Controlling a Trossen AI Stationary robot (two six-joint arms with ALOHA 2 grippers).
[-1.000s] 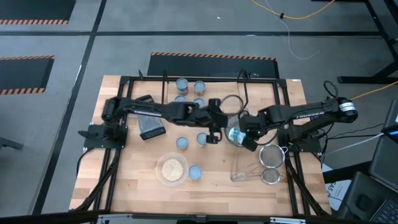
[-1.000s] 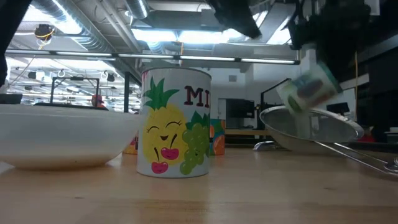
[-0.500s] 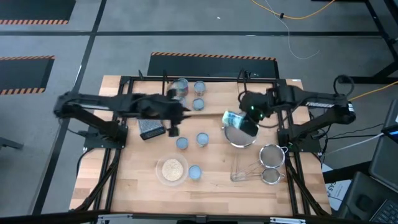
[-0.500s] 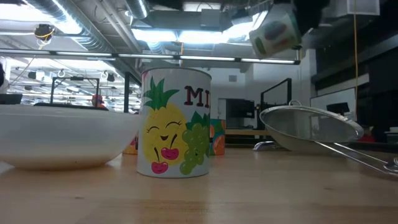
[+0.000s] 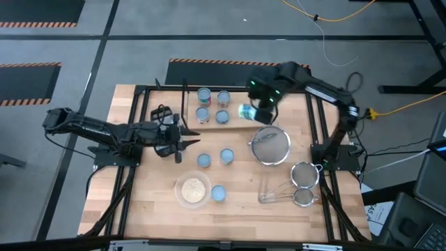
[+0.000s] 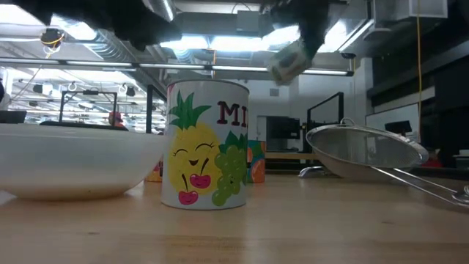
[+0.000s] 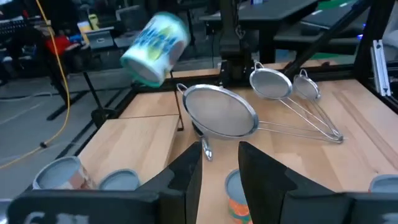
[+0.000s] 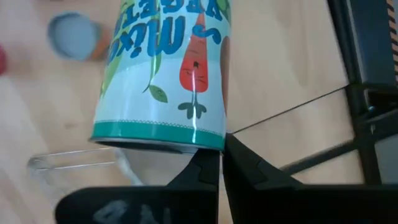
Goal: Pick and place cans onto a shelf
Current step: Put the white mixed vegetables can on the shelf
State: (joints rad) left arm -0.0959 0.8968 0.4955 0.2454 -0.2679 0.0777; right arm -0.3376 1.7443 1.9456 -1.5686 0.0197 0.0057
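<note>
The left arm has been drawn back from the table's middle toward its own side, and the left gripper (image 5: 185, 137) now hangs just left of the loose cans. In the left wrist view its fingers (image 7: 196, 162) stand apart with nothing between them; it is released and empty, and one loose can (image 7: 235, 198) lies just ahead of it.

On the table three cans are yet to be placed: two (image 5: 203, 161) (image 5: 227, 155) side by side near the middle, and a third (image 5: 218, 193) beside the bowl of grains (image 5: 182, 199). At the back, four cans (image 5: 203, 94) are grouped on the shelf (image 5: 240, 96).

Further right, the held can (image 5: 248, 111) has been lifted away from above the large strainer (image 5: 270, 145) and carried to the back of the table, just right of the shelved group. A placing step is therefore judged to be under way. It is tilted and well clear of any surface; whether it is already over the shelf board is probably not to be settled from above. The right gripper (image 8: 222, 152) is clenched tight on it, apparently pinching only its rim, the fingers nearly together.
</note>
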